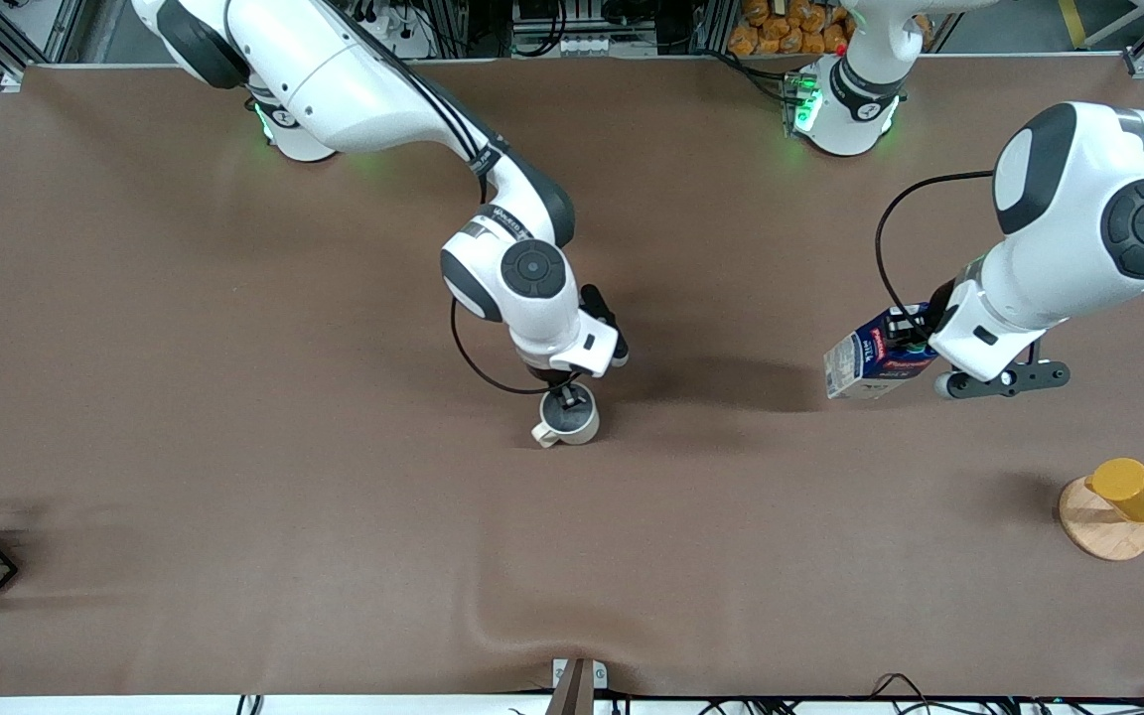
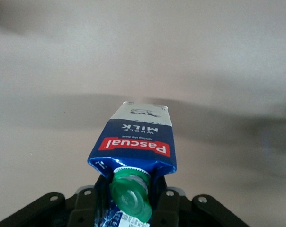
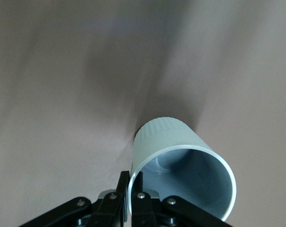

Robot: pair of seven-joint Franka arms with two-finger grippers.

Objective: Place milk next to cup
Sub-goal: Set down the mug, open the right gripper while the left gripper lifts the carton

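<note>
The left gripper (image 1: 915, 343) is clamped on the top of the milk (image 1: 868, 359), carrying it tilted in the air over bare table toward the left arm's end. Only the left wrist view shows its green cap (image 2: 131, 197) between the fingers, the carton's long axis running from cap to whitish base. The right gripper (image 1: 568, 396) pinches the cup's (image 1: 568, 418) rim; the right wrist view shows one finger (image 3: 122, 198) outside the wall. The cup stands mid-table, well apart from the milk.
</note>
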